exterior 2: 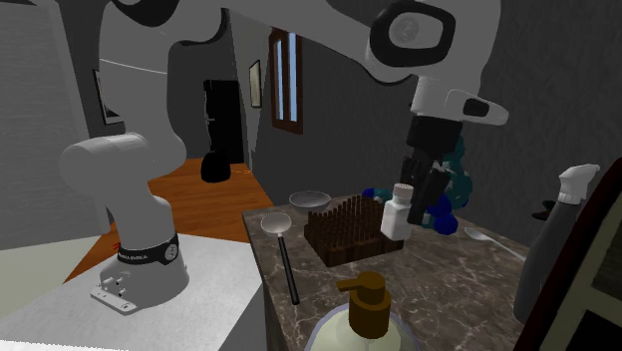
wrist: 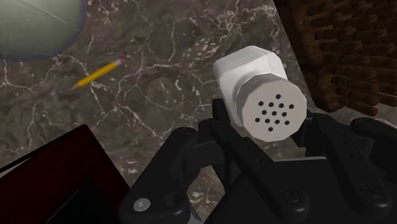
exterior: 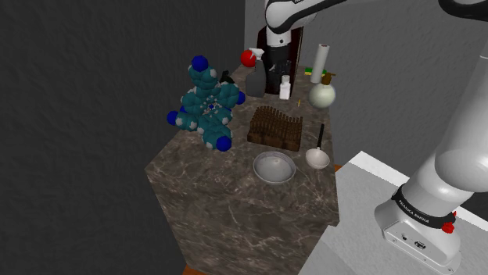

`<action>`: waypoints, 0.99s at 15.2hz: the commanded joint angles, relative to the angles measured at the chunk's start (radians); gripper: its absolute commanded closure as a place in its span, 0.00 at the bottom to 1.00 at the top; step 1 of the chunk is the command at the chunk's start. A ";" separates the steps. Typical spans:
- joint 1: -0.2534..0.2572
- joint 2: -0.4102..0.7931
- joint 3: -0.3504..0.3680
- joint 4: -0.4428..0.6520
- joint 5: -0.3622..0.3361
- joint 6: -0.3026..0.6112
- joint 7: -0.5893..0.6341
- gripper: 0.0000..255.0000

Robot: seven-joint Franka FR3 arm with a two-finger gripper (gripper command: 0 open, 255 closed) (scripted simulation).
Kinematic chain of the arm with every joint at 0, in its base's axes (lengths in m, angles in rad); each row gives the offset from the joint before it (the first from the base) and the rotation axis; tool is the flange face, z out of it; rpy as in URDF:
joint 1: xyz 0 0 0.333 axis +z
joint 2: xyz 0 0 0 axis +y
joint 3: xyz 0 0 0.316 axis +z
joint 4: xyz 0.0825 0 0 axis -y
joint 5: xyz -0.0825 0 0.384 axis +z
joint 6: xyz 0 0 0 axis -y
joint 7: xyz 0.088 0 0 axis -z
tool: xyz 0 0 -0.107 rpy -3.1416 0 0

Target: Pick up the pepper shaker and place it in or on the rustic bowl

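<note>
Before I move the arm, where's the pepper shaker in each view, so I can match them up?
Shoulder view: the white shaker stands toward the counter's far end, just beyond the brown spiky rack.
Second exterior view: right of centre, at the rack's right end, close beside the hand.
Wrist view: right at the hand, its holed cap facing the camera, with the rack beside it.
Shared landmark: the rack.

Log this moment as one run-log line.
phase: grasp | jaws: shut on white pepper shaker with holed cap | grey shallow bowl: empty, beyond brown spiked rack | placed: no
</note>
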 commanded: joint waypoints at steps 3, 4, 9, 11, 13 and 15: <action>0.001 -0.008 0.000 0.042 0.001 -0.051 -0.003 1.00; 0.001 -0.011 0.001 0.052 0.002 -0.063 -0.004 1.00; 0.040 -0.108 0.031 -0.077 0.014 -0.036 0.065 1.00; 0.060 -0.151 0.048 -0.133 0.022 -0.026 0.100 1.00; 0.080 -0.192 0.067 -0.183 0.032 -0.018 0.136 1.00; 0.100 -0.230 0.087 -0.228 0.043 -0.011 0.173 1.00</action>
